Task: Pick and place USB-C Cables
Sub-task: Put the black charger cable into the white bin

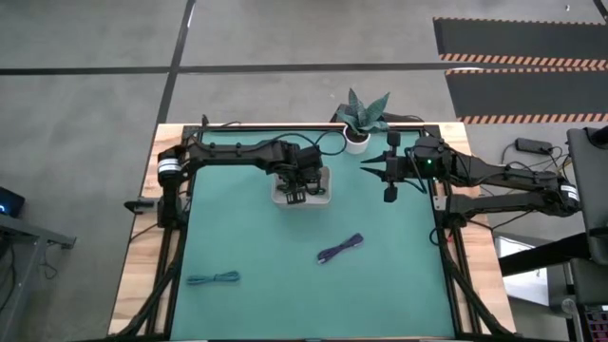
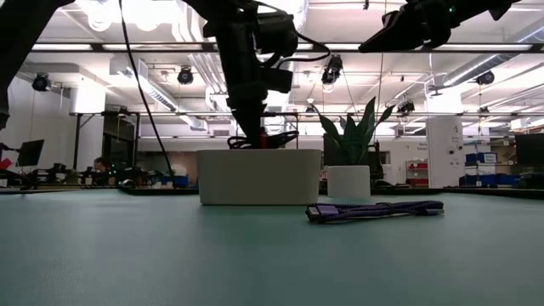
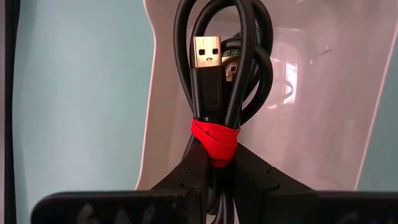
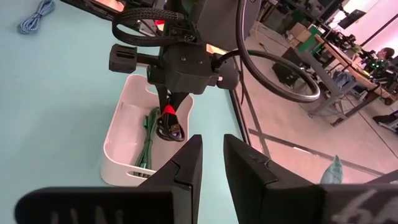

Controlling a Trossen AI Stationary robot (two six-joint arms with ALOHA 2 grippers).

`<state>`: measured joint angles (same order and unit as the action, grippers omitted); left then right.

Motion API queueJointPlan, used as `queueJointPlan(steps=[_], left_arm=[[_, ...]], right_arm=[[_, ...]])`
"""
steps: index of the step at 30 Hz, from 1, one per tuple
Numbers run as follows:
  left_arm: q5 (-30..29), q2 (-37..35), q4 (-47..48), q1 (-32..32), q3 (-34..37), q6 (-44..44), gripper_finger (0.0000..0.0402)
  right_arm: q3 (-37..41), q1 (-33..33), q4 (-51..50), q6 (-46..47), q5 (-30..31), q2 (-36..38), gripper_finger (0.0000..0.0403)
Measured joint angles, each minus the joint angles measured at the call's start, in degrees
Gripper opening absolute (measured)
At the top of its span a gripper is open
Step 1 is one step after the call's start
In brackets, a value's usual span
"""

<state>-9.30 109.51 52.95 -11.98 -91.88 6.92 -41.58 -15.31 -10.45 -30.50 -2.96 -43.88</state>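
My left gripper (image 1: 293, 195) hangs over the white tray (image 1: 323, 199) at the table's far middle, shut on the red-and-black cable (image 3: 214, 74). A dark green cable (image 4: 148, 143) lies in the tray. The purple cable (image 1: 340, 249) lies on the mat right of centre, and it also shows in the low view (image 2: 374, 209). The teal cable (image 1: 213, 278) lies near the front left. My right gripper (image 1: 369, 168) is open and empty, raised to the right of the tray, its fingers pointing toward it. My left gripper pinches the red-and-black cable bundle between its two fingers (image 3: 186, 171), just behind the red tie (image 3: 214, 140). The fingers point down from above, along the bundle. The looped end with the gold plug (image 3: 207, 53) hangs below the fingers into the tray (image 3: 311, 93); whether it touches the tray's floor I cannot tell.
A potted plant (image 1: 366, 119) in a white pot stands at the far edge, right of the tray. The green mat (image 1: 285, 285) lies open toward the near edge, between the teal and purple cables.
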Motion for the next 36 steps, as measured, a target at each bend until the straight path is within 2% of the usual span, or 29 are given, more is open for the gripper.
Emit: queueJointPlan(steps=[26,36], left_arm=[[-0.01,0.0,-1.7,-0.94,0.61,3.48,0.0029],[0.0,0.0,-4.04,-1.04,4.31,3.99,0.0029]], right_arm=[[0.0,0.0,-0.01,0.02,0.0,-0.04,0.0057],[0.0,0.0,-0.01,0.02,0.0,-0.04,0.0057]])
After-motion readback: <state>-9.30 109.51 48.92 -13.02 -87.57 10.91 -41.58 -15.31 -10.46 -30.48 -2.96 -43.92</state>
